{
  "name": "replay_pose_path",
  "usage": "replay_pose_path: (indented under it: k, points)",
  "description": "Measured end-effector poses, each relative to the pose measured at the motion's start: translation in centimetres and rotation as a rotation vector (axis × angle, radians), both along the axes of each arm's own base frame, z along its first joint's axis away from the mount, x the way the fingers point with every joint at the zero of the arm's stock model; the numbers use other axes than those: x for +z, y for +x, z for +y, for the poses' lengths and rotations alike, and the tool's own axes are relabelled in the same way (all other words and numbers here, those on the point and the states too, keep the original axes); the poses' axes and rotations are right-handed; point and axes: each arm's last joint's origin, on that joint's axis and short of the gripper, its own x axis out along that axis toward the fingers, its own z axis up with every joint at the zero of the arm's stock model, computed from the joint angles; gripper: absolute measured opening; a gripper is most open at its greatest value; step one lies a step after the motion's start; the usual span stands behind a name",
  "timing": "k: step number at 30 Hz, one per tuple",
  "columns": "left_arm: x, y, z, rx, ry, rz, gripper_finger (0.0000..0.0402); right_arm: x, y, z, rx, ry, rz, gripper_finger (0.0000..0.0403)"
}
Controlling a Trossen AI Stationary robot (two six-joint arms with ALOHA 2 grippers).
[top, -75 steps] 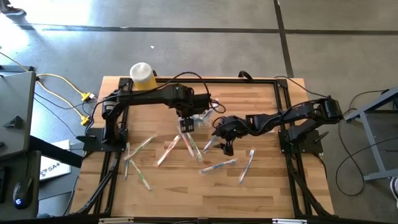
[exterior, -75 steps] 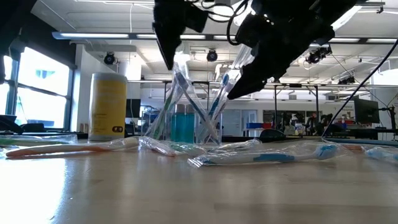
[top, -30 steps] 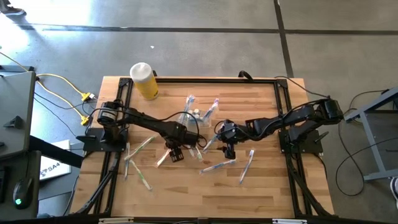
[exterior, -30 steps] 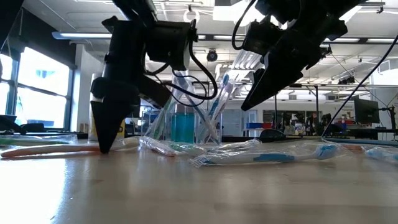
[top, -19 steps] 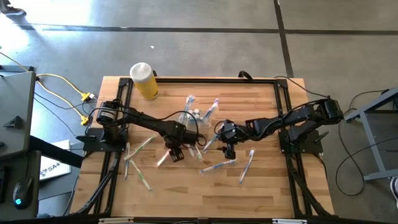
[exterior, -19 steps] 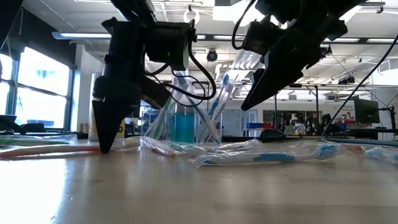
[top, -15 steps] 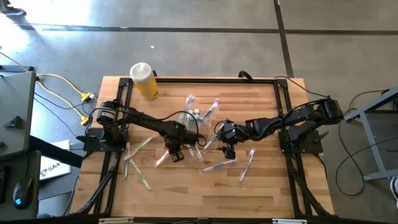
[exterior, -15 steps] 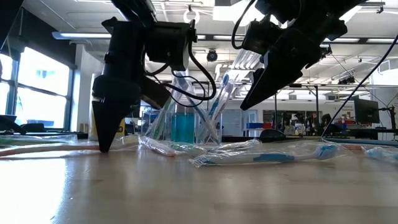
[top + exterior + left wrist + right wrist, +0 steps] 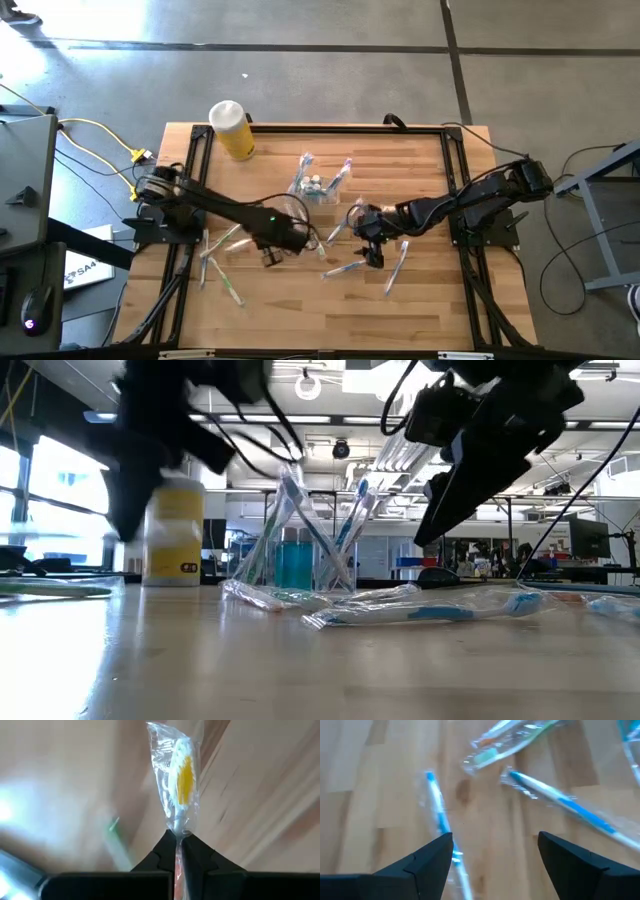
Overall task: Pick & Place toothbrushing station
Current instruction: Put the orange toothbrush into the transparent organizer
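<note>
Fingers of the left gripper were pinched on a plastic-wrapped toothbrush with yellow bristles, lifted off the wooden table near its centre. At about three o'clock from it, the right gripper hovered with jaws spread wide over loose wrapped toothbrushes. Toward twelve o'clock stood the clear holder cup, with several brushes upright inside.

table: matt wood | toothbrush wrapper: glossy clear plastic
</note>
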Motion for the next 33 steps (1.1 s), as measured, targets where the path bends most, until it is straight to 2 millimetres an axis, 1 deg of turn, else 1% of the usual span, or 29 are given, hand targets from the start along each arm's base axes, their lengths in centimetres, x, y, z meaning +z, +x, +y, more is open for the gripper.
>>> replay_pose_path:
  k: [1, 4, 6, 8, 10, 12, 15, 18, 21, 24, 28, 33]
  points:
    - [0.9, -0.4, -0.5, -0.009, 0.024, -0.006, 0.0007, 0.0, -0.1, 0.4, -0.003, 0.002, -0.001, 0.0285]
    - [4.3, -0.9, -2.2, -0.064, 0.08, -0.145, 0.0007, 0.1, -0.3, 1.5, -0.029, -0.01, -0.012, 0.0285]
    - [6.7, -1.7, -3.0, -0.149, 0.105, -0.251, 0.0007, 0.4, -0.7, 2.1, -0.057, -0.018, -0.024, 0.0285]
    - [8.6, -2.6, -3.7, -0.247, 0.127, -0.388, 0.0007, 1.0, -1.0, 2.6, -0.083, -0.024, -0.054, 0.0285]
    - [10.4, -3.4, -3.4, -0.313, 0.146, -0.504, 0.0007, 1.7, -1.5, 3.1, -0.107, -0.034, -0.079, 0.0285]
    - [12.0, -4.5, -2.7, -0.363, 0.165, -0.619, 0.0007, 2.5, -2.1, 3.5, -0.138, -0.05, -0.117, 0.0285]
    - [13.2, -5.4, -0.8, -0.405, 0.238, -0.764, 0.0007, 3.6, -2.8, 4.2, -0.185, -0.088, -0.188, 0.0285]
    - [13.3, -5.9, 1.7, -0.448, 0.271, -0.91, 0.0007, 4.1, -3.1, 4.9, -0.24, -0.137, -0.256, 0.0285]
    - [12.6, -6.0, 4.3, -0.511, 0.258, -1.087, 0.0007, 4.1, -3.5, 5.6, -0.298, -0.17, -0.286, 0.0285]
    - [11.1, -6.3, 7.0, -0.514, 0.293, -1.181, 0.0007, 3.5, -3.6, 6.1, -0.353, -0.168, -0.3, 0.0285]
    - [8.6, -6.5, 10.3, -0.491, 0.335, -1.238, 0.0007, 2.5, -3.5, 6.6, -0.402, -0.172, -0.314, 0.0285]
    - [5.7, -7.2, 13.3, -0.472, 0.32, -1.296, 0.0007, 1.5, -3.0, 6.7, -0.424, -0.196, -0.325, 0.0285]
